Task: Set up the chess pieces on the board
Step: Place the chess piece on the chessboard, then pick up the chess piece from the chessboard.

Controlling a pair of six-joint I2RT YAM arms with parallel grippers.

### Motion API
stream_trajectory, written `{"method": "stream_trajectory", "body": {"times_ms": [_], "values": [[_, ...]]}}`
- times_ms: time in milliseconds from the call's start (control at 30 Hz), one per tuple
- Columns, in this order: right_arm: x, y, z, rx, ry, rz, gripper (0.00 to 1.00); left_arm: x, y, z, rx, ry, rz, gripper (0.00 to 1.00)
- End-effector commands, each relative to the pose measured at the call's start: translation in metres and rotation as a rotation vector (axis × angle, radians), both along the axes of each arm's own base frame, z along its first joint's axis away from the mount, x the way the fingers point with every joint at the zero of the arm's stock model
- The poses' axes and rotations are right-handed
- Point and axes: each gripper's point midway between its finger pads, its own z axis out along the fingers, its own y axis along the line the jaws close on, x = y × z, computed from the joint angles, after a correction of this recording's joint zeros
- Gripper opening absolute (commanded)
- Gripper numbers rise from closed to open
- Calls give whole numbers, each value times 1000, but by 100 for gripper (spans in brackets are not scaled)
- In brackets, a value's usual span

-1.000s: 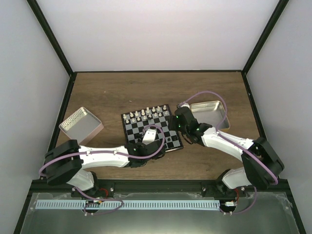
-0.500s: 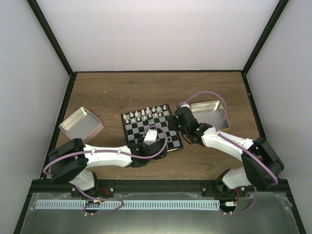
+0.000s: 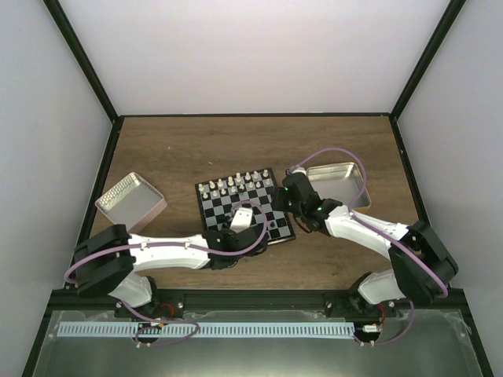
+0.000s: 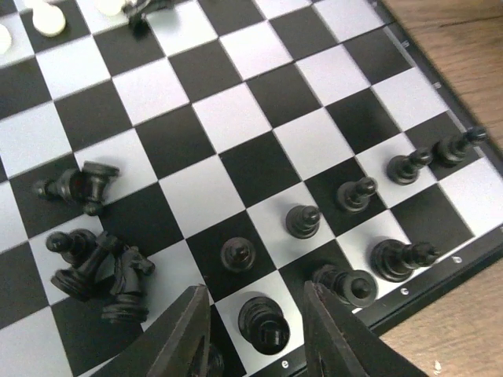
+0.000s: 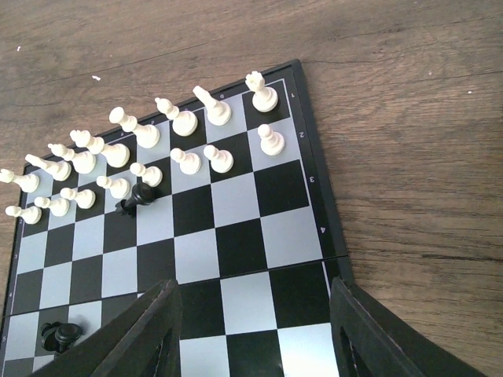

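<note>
At the near edge of the board (image 4: pixel 255 169), the left gripper (image 4: pixel 258 334) hung with its fingers apart, a bare gap on each side of an upright black piece (image 4: pixel 264 323) standing on the last row between them (nothing was clamped). Two more of the black chess pieces (image 4: pixel 346 286) stood to its right on that row. Five black pawns (image 4: pixel 302 221) stood upright in a straight line one row further in.

To the left a heap (image 4: pixel 98 271) of toppled black pieces lay on their sides, long axes crossing. Just beyond it lay two toppled pieces (image 4: pixel 78 185), one with its long axis along the row and its head toward the left of the wrist view. How many made up the heap was hard to make out, and the gripper's fingers hid the squares beneath them.

Farther on, the right gripper (image 5: pixel 253 314) hovered over the board's right side, fingers wide apart and holding nothing. A stray black piece (image 5: pixel 135 198) lay tipped just beside the white pieces (image 5: pixel 185 122), which stood in two rows along the far edge.

The board sat mid-desk (image 3: pixel 196 149), turned slightly askew, between the left tin (image 3: pixel 130 202) and the right tin (image 3: pixel 336 181). Against the earlier top views, board and tins had not moved, and both arms kept nearly the same pose.
</note>
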Motion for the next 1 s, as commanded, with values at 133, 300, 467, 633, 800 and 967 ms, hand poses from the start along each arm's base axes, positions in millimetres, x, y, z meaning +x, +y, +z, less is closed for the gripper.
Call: {"method": "stream_trajectory", "body": {"times_ms": [133, 300, 467, 633, 800, 967], "values": [[3, -3, 7, 20, -16, -16, 54, 3, -10, 54, -159, -67, -19, 44], [2, -1, 5, 26, -8, -10, 54, 1, -9, 49, -191, -11, -24, 51], [3, 0, 7, 30, -12, -3, 54, 4, -3, 35, -203, 90, 3, 51], [1, 17, 12, 31, -30, 111, 53, 15, 8, 44, -241, 86, 33, 53], [-4, 52, 19, 38, -12, 327, 53, 35, 43, 56, -312, 60, 131, 57], [-6, 73, 11, 41, 45, 397, 54, 50, 88, 57, -336, 36, 243, 58]]}}
